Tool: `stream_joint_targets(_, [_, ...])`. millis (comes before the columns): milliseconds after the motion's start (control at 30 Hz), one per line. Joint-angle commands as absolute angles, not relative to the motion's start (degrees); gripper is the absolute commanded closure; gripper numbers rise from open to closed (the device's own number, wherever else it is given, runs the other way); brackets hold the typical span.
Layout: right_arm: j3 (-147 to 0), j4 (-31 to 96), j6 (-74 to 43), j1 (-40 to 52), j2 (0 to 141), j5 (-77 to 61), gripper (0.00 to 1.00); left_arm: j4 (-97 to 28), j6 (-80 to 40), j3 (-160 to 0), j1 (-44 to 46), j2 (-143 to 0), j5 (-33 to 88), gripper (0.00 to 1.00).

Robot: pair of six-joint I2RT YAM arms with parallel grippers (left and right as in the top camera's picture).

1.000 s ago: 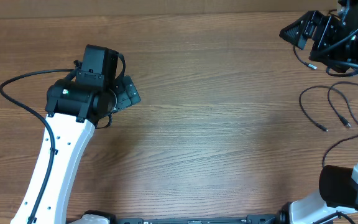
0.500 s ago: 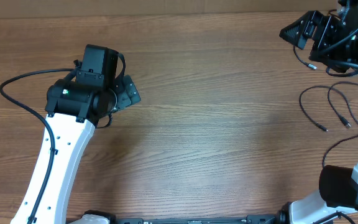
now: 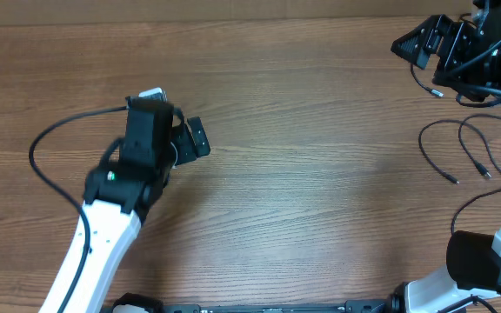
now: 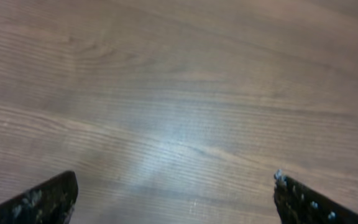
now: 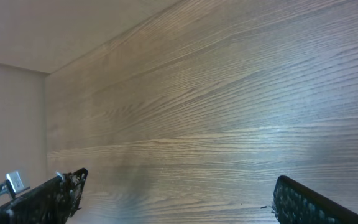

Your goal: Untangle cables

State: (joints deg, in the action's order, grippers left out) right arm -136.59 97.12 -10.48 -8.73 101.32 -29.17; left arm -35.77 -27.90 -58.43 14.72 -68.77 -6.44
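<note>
Several thin black cables (image 3: 459, 148) lie as separate wavy strands at the right edge of the wooden table (image 3: 320, 174), their small plug tips near the right arm's white base. One more thin strand (image 3: 423, 81) with a plug tip hangs below my right gripper (image 3: 414, 45). My right gripper is open and empty at the far right corner; its wrist view shows only bare wood between the fingertips (image 5: 176, 199). My left gripper (image 3: 194, 139) is open and empty over the left half of the table, far from the cables; its wrist view shows bare wood (image 4: 176, 196).
A thicker black wire (image 3: 59, 139) loops off the left arm over the table's left side. The right arm's white base (image 3: 485, 261) stands at the front right, beside the cables. The table's back edge (image 3: 233, 19) runs along the top.
My left arm has swung right and toward the front, and its gripper has moved slightly right. The right arm and the cables have not moved.
</note>
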Motion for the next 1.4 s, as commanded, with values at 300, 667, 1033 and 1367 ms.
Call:
stream_joint_targets(300, [-136.94,97.01,-10.46,-8.64,101.16,-29.61,0.00,-1.56,-16.21,-28.95,15.07,-49.39,-0.93,0.00])
stream_joint_targets(667, [-136.94,97.01,-10.46,-8.64,101.16,-29.63,0.00,9.78,-2.13,-15.88,14.96,-34.44,0.03,0.00])
stream_joint_targets(1033, [-136.94,97.01,-10.46,-8.64,101.16,-29.63,0.00,9.26,-1.23,-11.60,11.68,-24.99,0.51,0.00])
stream_joint_targets(1367, [-136.94,97.01,-10.46,-8.64,101.16,-29.63,0.00,14.57,-1.26,-0.45,10.46,-14.37,0.05,0.00])
